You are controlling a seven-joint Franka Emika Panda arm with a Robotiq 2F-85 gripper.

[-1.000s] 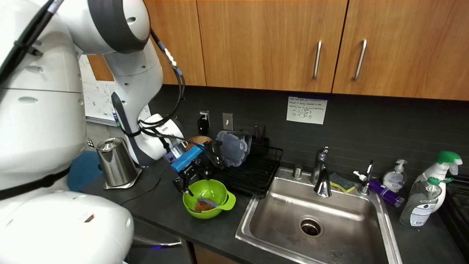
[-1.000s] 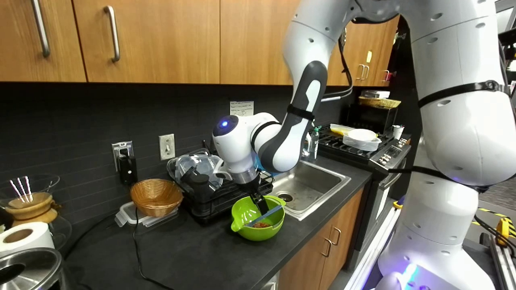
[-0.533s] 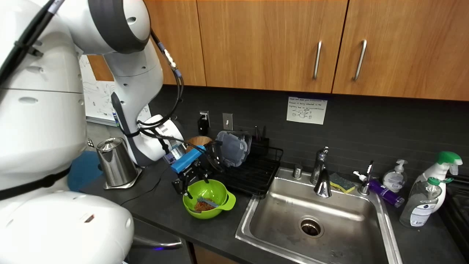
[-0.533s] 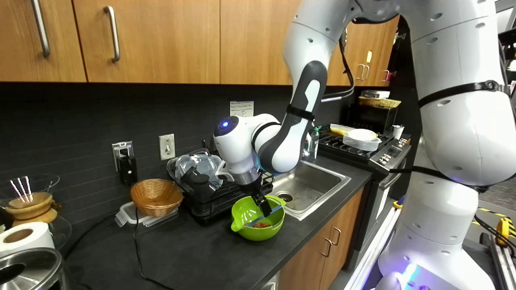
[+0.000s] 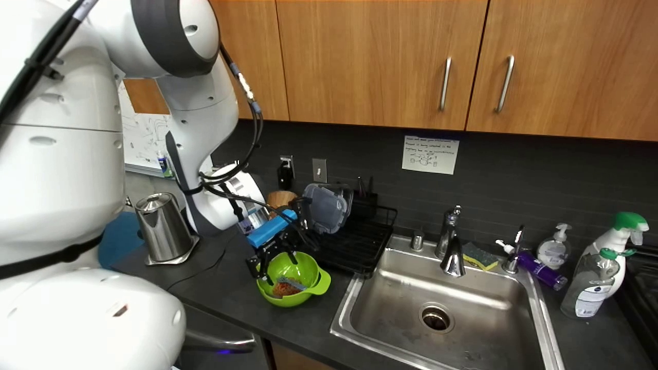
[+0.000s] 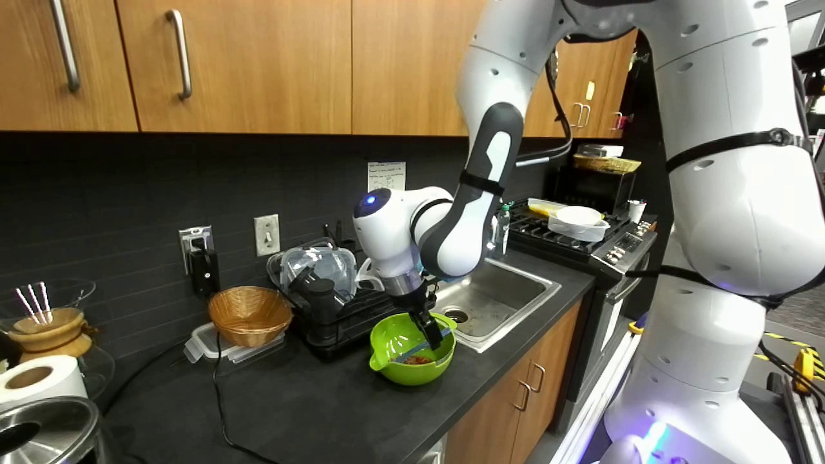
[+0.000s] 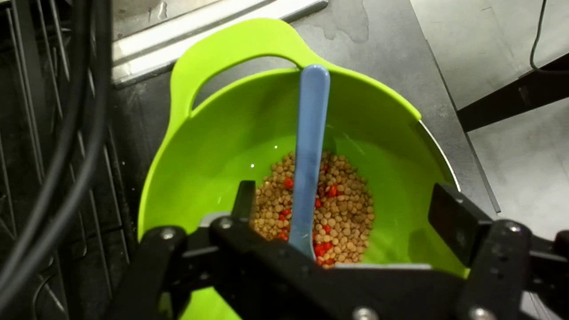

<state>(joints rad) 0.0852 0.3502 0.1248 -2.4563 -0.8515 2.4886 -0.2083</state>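
A blue utensil [image 7: 311, 129] is leaning in a green bowl [image 7: 209, 151], its upper end resting at the rim near the looped handle [image 7: 240, 41] and its lower end lying among tan, lentil-like grains [image 7: 351, 202] mixed with red bits [image 7: 332, 191]. The bowl is standing on the dark table [image 6: 290, 406], near the steel sink [image 5: 390, 318]. Over it the pincer [image 7: 344, 209] is hanging tilted with its fingers [image 7: 464, 222] wide apart, gripping nothing. Just behind the bowl, a black dish rack [image 5: 349, 252] is holding clear plastic containers [image 6: 319, 267]. Farther off in an exterior view, a wicker basket [image 6: 250, 309] is sitting on flat clear plastic [image 6: 200, 341], and on the stove [image 6: 619, 254] a round white dish [image 6: 579, 214] is resting on a translucent tub [image 6: 577, 231].
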